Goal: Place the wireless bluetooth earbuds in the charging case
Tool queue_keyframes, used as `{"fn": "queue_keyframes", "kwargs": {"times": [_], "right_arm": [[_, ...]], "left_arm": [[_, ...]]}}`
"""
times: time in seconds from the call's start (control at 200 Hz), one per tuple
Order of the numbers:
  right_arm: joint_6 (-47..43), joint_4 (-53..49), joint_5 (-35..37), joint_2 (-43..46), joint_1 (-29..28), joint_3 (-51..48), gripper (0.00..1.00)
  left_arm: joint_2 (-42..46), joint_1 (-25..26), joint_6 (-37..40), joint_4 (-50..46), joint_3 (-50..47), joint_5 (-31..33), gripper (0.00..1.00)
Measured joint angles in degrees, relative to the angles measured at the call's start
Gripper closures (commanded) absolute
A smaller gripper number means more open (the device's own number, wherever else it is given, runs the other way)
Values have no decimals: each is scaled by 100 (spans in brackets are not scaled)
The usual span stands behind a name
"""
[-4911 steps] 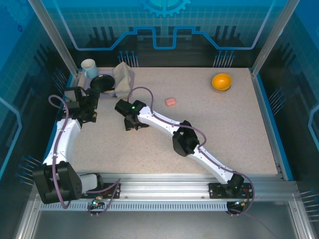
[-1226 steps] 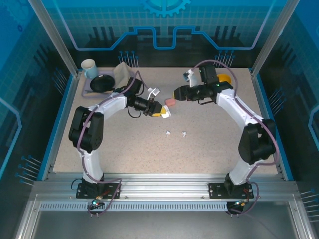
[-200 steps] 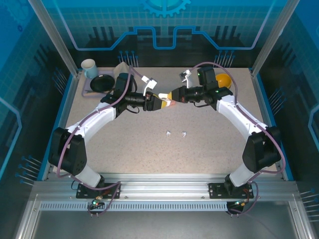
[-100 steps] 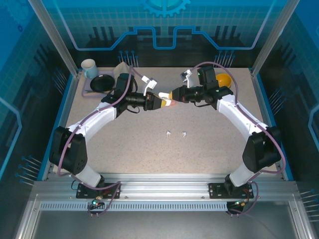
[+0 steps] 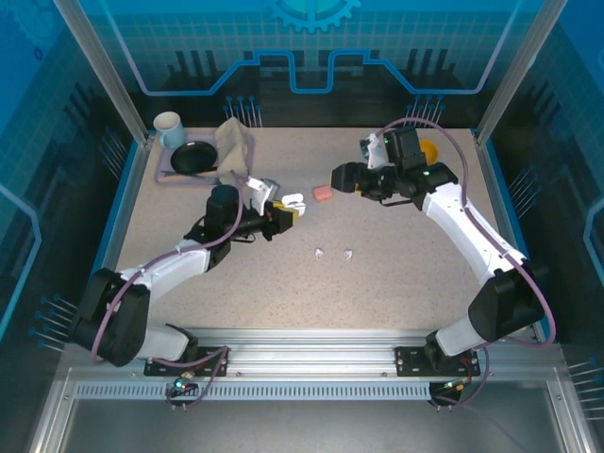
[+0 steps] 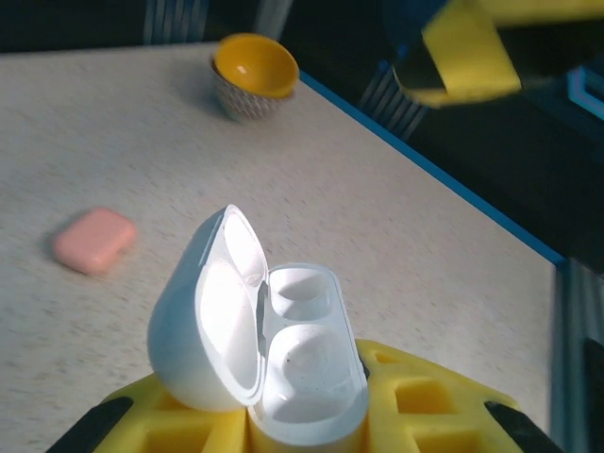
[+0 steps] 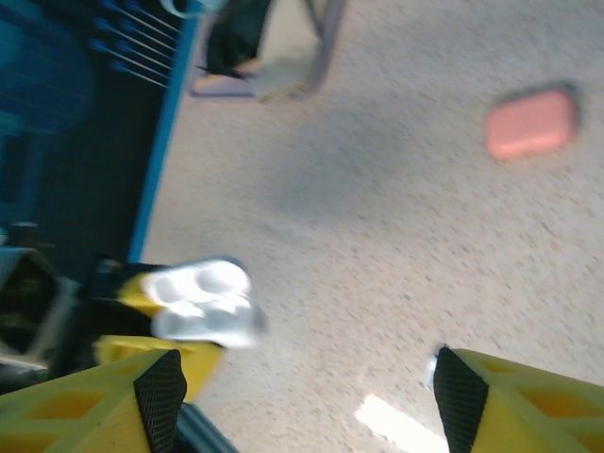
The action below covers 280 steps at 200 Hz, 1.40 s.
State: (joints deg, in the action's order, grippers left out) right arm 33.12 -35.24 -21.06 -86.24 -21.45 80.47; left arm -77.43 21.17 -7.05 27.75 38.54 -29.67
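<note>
My left gripper (image 5: 286,213) is shut on the white charging case (image 5: 293,200), whose lid stands open. In the left wrist view the case (image 6: 307,377) sits between the yellow fingers (image 6: 415,406) with its lid (image 6: 203,321) tipped to the left and both wells empty. Two white earbuds (image 5: 320,253) (image 5: 348,253) lie on the table nearer the arm bases than the case. My right gripper (image 5: 338,177) hovers open to the right of the case, holding nothing. The blurred right wrist view has the white case (image 7: 203,300) ahead of the spread fingers (image 7: 160,396).
A closed pink case (image 5: 323,192) lies between the two grippers. An orange bowl (image 5: 429,151) sits behind the right arm. At the back left stand a mug (image 5: 169,126), a black dish (image 5: 192,158) and a folded cloth (image 5: 234,143).
The grippers, which met over the pink case, have parted. My left gripper carried the white case nearer and left, lid now open. My right gripper opened and drew back right.
</note>
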Motion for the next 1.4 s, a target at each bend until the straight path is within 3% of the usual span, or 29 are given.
{"fn": "queue_keyframes", "kwargs": {"times": [0.295, 0.555, 0.83, 1.05, 1.401], "right_arm": [[918, -776, 1598, -560, -1169, -400, 29], [2098, -964, 2234, -1825, -1869, -328, 34], [2997, -1060, 2538, -2511, -2017, 245, 41], [3141, -1307, 2739, -3051, -2031, 844, 43], [3204, -1532, 2881, -3436, -2057, 929, 49]], "left_arm": [[492, 114, 20, 1631, -542, 1003, 100], [839, 136, 42, 2170, -726, 1709, 100], [951, 140, 125, 2236, -754, 1856, 100], [1036, 140, 127, 2229, -798, 1856, 100], [1086, 140, 127, 2221, -798, 1856, 100]]}}
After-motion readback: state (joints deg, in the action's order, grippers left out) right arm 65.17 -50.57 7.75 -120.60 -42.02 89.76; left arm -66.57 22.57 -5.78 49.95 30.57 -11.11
